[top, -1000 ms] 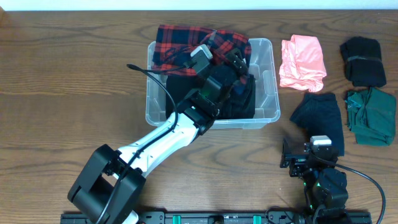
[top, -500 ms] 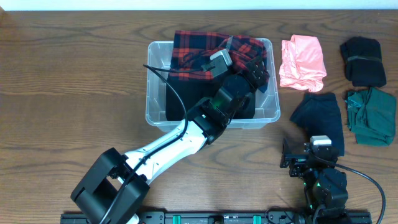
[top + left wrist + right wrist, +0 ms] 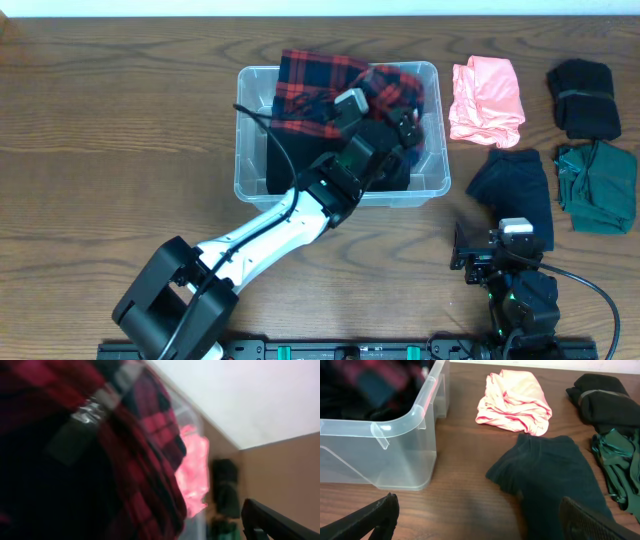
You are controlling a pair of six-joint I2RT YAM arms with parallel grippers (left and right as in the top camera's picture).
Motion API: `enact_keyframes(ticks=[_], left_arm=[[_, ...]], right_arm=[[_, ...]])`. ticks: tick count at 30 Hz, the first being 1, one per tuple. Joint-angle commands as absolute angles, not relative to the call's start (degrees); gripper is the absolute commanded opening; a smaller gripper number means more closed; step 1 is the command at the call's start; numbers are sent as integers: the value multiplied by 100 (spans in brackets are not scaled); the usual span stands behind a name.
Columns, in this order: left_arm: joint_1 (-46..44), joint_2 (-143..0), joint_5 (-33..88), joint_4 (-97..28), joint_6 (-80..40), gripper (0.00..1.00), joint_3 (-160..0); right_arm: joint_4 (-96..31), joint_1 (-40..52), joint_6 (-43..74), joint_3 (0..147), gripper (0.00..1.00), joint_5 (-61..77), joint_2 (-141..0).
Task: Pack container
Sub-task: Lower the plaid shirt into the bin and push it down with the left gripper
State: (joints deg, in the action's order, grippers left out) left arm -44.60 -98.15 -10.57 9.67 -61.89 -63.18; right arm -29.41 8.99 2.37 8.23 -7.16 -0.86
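Jaws wide, left arm [image 3: 268,226] stretched into container [image 3: 246,120]

The left arm [image 3: 265,230] is stretched diagonally forward and rightward from its base, with the left gripper [image 3: 400,118] spread wide. The right arm [image 3: 525,300] is folded near its base, with the right gripper [image 3: 472,248] likewise spread wide.

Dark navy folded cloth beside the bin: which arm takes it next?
Probably right. The open right gripper faces the dark navy folded cloth directly; the left gripper is down in the clear plastic container amid red plaid cloth.
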Motion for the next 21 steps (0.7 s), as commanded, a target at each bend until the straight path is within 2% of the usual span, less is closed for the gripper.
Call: enact_keyframes(ticks=[1,7,15,17,21], left_arm=[[-4270,-9437,-1044,552,-6670,98,-6464],[-4211,-9085,-895,-193,-6932,98,-6464],[-4248,-8619,-331,-257,-6836,98,-6464],[-4289,-8460,-320,-257,-6390,98,-6464],[-4294,-8182,-292,-327,-4770,98,-6464]], right_arm=[[-2954,854,255,812,99,-727,-75],[-2954,854,255,812,99,-727,-75],[-2954,854,255,812,99,-727,-75],[-2954,854,255,812,99,-727,-75],[-2954,854,255,812,99,-727,-75]])
